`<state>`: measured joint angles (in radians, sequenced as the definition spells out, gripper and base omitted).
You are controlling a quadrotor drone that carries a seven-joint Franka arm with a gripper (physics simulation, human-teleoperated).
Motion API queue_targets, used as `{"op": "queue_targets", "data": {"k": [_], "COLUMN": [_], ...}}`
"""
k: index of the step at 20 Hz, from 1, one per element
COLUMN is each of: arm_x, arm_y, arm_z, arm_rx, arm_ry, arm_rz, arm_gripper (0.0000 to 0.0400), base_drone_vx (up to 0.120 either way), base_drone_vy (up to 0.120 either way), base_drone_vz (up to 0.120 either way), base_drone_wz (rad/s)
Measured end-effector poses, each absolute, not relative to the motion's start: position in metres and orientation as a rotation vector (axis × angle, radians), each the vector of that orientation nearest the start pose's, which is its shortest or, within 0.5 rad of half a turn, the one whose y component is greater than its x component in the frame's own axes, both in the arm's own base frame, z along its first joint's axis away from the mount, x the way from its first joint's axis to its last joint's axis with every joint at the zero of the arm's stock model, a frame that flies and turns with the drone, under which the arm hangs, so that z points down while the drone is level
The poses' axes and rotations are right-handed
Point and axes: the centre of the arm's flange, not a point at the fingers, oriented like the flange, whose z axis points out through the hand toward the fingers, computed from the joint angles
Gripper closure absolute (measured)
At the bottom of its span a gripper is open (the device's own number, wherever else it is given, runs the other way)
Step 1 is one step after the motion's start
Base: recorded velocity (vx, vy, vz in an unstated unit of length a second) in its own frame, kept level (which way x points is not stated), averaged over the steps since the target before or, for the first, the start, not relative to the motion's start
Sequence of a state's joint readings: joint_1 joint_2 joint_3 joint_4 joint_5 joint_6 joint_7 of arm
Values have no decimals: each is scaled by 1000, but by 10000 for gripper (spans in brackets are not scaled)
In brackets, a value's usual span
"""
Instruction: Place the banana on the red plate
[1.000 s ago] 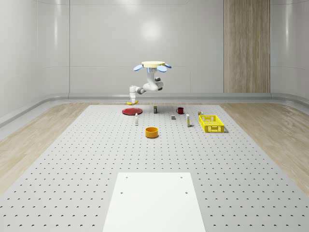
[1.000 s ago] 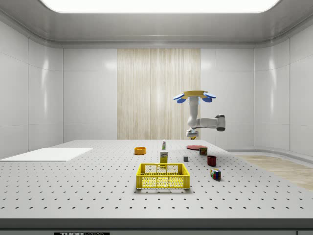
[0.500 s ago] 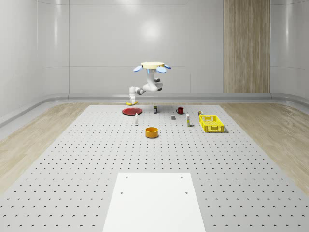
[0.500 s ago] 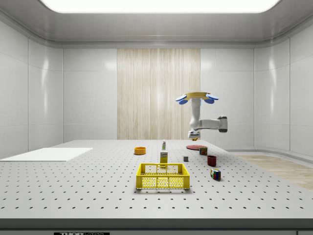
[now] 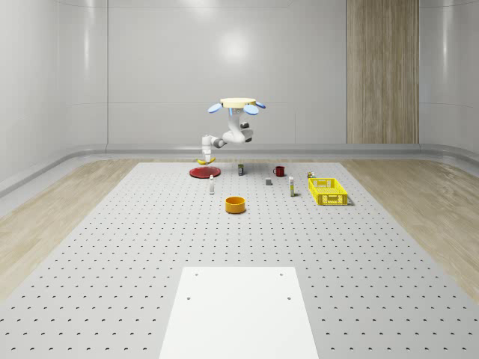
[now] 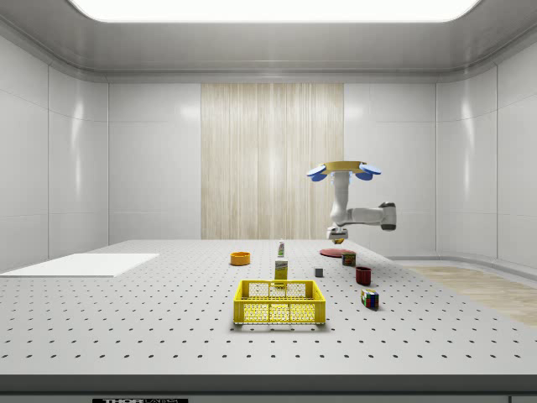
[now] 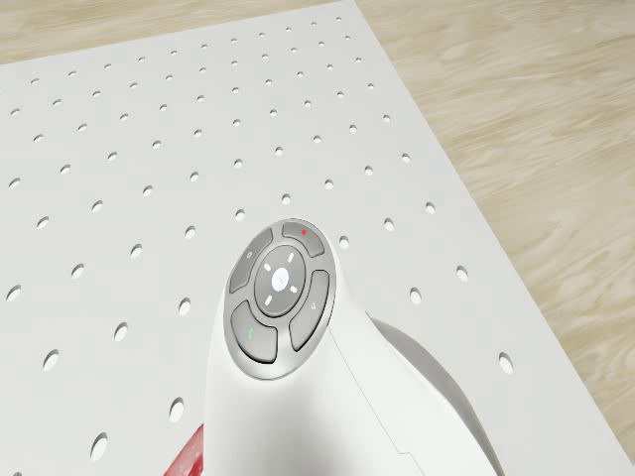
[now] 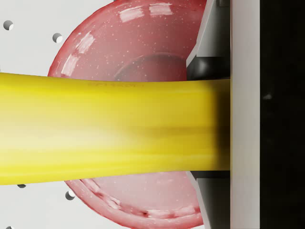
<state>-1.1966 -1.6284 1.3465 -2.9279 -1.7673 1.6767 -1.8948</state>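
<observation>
The yellow banana (image 8: 109, 129) lies crosswise between the fingers (image 8: 209, 52) of my gripper (image 8: 212, 126), which is shut on it. Directly below it in the wrist view lies the red plate (image 8: 138, 38). In the whole-scene view the drone (image 5: 238, 105) hovers at the far end of the table, its arm reaching down toward that view's left. There the gripper (image 5: 205, 153) holds the banana (image 5: 202, 159) a little above the plate (image 5: 202, 173). In the side view the banana (image 6: 337, 240) hangs just over the plate (image 6: 336, 252). The drone view has the arm's wrist (image 7: 281, 297) and a sliver of plate rim (image 7: 193, 454).
On the perforated table stand an orange bowl (image 5: 235, 204), a yellow basket (image 5: 328, 191), a dark red mug (image 5: 279, 170), small bottles (image 5: 212, 185) and boxes (image 5: 240, 170). A white sheet (image 5: 239, 310) lies at the near end. The table's edge and wooden floor (image 7: 536, 149) are close to the plate.
The drone, arm and held banana have drifted toward the side view's right, bringing the banana over the plate. The grip is unchanged.
</observation>
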Motion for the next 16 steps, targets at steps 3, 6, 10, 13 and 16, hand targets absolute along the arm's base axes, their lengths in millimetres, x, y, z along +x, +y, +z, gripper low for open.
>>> {"op": "queue_targets", "data": {"k": [3,6,10,13,16], "arm_x": [284,284,284,284,284], "arm_y": [-23,-23,-23,-23,-23], "arm_z": [496,496,496,499,508], "arm_rx": [-15,-15,-15,-15,-15], "arm_ry": [-12,-12,-12,-12,-12], "arm_rz": [3402,3402,3402,3402,3403], "arm_gripper": [210,210,210,210,210], "base_drone_vx": [0,27,120,13,0], "base_drone_vy": [0,0,0,0,0], "base_drone_vz": [-120,0,0,0,0], "base_drone_wz": [0,0,0,0,0]}}
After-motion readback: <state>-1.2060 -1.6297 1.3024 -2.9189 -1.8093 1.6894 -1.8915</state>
